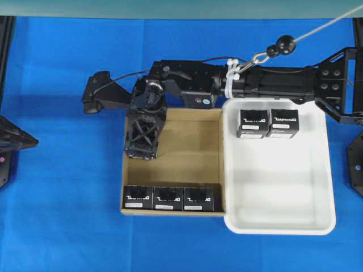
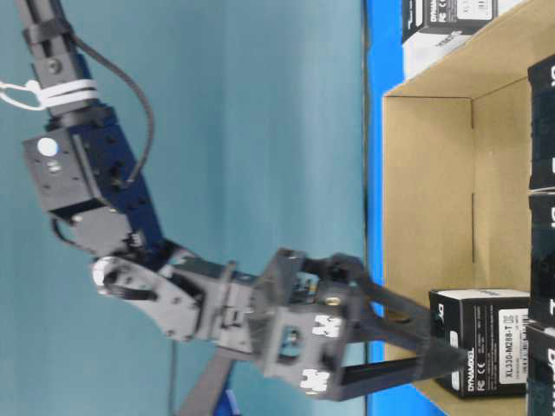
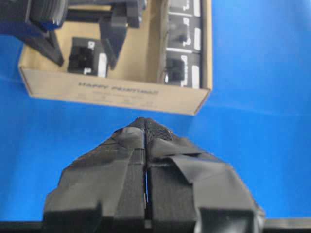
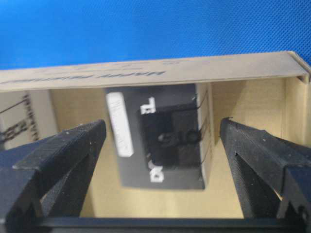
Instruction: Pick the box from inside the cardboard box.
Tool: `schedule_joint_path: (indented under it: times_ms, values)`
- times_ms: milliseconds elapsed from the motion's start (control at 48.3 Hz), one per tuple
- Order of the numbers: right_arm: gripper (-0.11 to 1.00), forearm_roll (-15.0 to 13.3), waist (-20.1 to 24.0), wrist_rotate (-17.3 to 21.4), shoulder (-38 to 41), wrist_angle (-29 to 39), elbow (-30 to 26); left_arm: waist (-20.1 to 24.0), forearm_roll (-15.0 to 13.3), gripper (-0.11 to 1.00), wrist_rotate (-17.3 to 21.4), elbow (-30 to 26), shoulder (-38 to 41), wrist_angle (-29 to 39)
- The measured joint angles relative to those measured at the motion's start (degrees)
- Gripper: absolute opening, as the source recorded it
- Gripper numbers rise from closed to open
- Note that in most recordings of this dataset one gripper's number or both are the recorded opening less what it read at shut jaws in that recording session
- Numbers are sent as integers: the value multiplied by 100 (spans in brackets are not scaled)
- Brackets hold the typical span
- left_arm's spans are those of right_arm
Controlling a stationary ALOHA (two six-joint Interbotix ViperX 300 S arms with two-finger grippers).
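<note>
That small black box with white lettering sits flat inside the shallow brown cardboard box, right up against its left wall.

A bright blue cloth covers the table, backed by a plain teal wall.

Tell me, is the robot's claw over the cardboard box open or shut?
Open. The right gripper holds its fingers wide apart on either side of a black box, not touching it.
</note>
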Motion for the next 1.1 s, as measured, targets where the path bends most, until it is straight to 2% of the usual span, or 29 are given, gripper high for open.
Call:
schedule_joint_path:
  times_ms: [124,228,311,456,497,601,704,1098]
  values:
    - [100,-18,44,18,-132,431,-211,0,0,-6,0,0,-9,0]
    - [100,-176,105,18,-229,923,-519,0,0,-6,0,-26,-26,0]
    - [100,-492,167,62,-299,1389,-888,0,0,-6,0,-44,-53,0]
    - [100,-1222,229,176,-387,2259,-1811,0,0,-6,0,-53,-70,9]
    - [100,-1318,229,211,-396,2399,-2030,0,0,-6,0,-53,-79,9]
    - [100,-1389,211,299,-404,2531,-2496,0,0,-6,0,-53,-79,0]
    - [100,-1397,211,316,-413,2584,-2707,0,0,-6,-9,-53,-79,0]
    - [100,-1415,272,281,-527,2505,-2197,0,0,-6,-9,-70,-88,0]
